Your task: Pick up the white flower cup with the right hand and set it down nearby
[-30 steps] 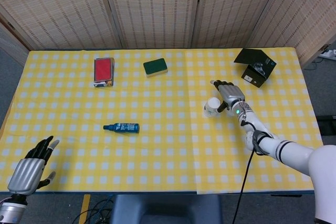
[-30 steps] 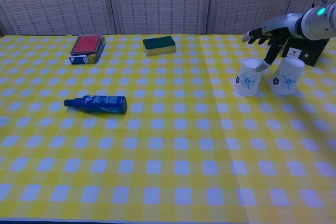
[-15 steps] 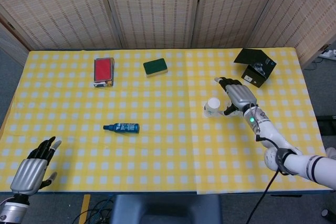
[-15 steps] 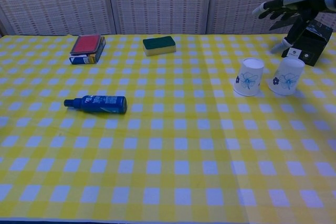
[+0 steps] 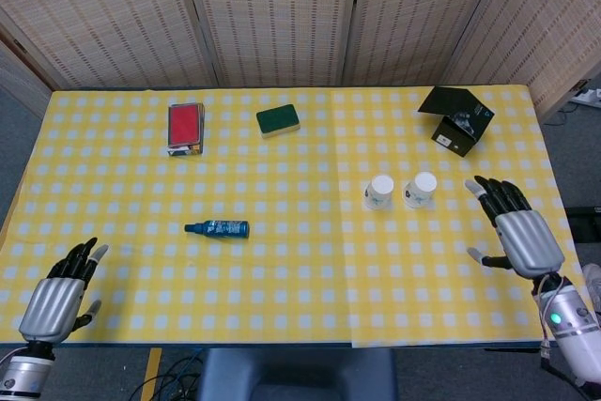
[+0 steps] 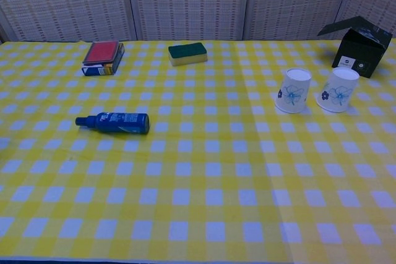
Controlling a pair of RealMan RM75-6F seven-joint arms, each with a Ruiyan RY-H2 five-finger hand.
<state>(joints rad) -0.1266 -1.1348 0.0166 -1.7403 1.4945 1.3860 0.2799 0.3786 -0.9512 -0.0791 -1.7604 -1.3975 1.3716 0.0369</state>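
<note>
Two white paper cups printed with blue flowers stand upside down, side by side, on the yellow checked table: one cup (image 5: pixel 379 192) (image 6: pixel 293 91) on the left and a second cup (image 5: pixel 420 189) (image 6: pixel 337 89) on the right. My right hand (image 5: pixel 515 227) hovers near the table's right front edge, well clear of both cups, fingers spread and empty. My left hand (image 5: pixel 58 293) is at the near left corner, fingers apart, holding nothing. The chest view shows neither hand.
A black open box (image 5: pixel 456 117) (image 6: pixel 359 49) sits behind the cups at the far right. A green sponge (image 5: pixel 278 120) and a red-topped box (image 5: pixel 185 127) lie at the back. A blue bottle (image 5: pixel 217 227) (image 6: pixel 113 122) lies on its side left of centre.
My right hand has let go of the cup area and drawn back to the right and toward the near edge, leaving the chest view. Both cups stand where they were.
</note>
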